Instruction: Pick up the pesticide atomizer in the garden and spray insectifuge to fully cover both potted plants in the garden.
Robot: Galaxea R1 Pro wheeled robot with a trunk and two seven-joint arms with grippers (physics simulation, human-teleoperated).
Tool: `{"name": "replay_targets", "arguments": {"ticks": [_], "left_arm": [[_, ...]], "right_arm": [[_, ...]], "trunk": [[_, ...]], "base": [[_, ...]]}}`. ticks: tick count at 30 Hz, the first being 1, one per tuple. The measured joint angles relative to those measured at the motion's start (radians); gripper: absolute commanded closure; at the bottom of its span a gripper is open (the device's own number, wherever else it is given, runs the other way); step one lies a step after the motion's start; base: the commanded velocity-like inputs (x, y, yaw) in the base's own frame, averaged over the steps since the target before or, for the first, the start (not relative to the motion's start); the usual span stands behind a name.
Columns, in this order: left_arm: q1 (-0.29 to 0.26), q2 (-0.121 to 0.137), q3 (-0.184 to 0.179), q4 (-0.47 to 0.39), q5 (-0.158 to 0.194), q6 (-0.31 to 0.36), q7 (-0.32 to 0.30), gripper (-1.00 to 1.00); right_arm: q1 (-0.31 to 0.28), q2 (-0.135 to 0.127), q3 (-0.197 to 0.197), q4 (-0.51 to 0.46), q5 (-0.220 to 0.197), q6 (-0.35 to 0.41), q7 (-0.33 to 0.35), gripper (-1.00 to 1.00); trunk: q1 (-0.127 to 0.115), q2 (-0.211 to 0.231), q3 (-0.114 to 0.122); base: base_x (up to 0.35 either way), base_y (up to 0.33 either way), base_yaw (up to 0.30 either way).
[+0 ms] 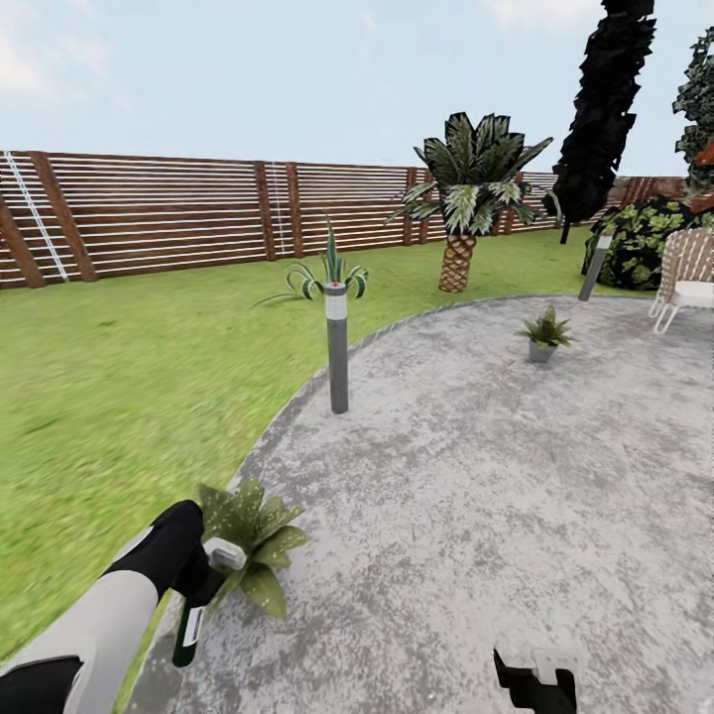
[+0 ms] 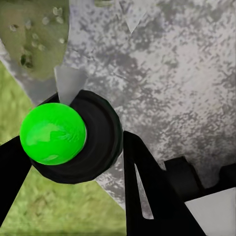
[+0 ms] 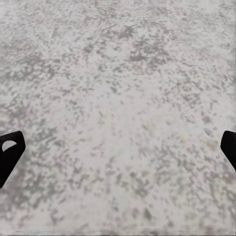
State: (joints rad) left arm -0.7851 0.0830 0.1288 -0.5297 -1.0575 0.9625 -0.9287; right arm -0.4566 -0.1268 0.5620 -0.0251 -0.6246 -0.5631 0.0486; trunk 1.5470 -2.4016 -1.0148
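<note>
Two plants need covering, and I'm at the near plant (image 1: 250, 543) first, low at the patio (image 1: 476, 476) edge where paving meets lawn (image 1: 129, 397). My left gripper (image 1: 203, 585) has its fingers closed around the atomizer (image 1: 190, 620), which hangs down from the grip, dark green with a pale part, right beside the leaves. In the left wrist view the atomizer (image 2: 73, 135) sits between the black fingers (image 2: 147, 191) as a round dark body with a bright green ball on it, and a speckled leaf (image 2: 34, 34) lies just past it.

To do this step well, I judge I should turn the nozzle toward the rosette rather than the paving; I can't tell from here which way it faces. Then I'd sweep across all the leaves, not only the nearest ones, so the whole plant gets covered.

My left arm (image 1: 109, 615) reaches forward and down, wrist bent toward the plant. The right gripper (image 1: 535, 674) sits low over bare paving with its fingers (image 3: 10, 152) spread wide and nothing between them.

The far plant (image 1: 544, 334) stands well apart across the patio, past the bollard (image 1: 337, 347), so I expect a drive over once this one is done.
</note>
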Motion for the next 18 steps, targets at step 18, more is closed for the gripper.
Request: {"name": "replay_targets", "arguments": {"ticks": [18], "left_arm": [[0.002, -0.011, 0.011, 0.006, 0.016, -0.159, -0.001, 1.0]], "right_arm": [[0.0, 0.0, 0.0, 0.0, 0.0, 0.0, 0.0, -1.0]], "trunk": [[0.0, 0.0, 0.0]], "base": [[-0.324, 0.017, 0.0]]}}
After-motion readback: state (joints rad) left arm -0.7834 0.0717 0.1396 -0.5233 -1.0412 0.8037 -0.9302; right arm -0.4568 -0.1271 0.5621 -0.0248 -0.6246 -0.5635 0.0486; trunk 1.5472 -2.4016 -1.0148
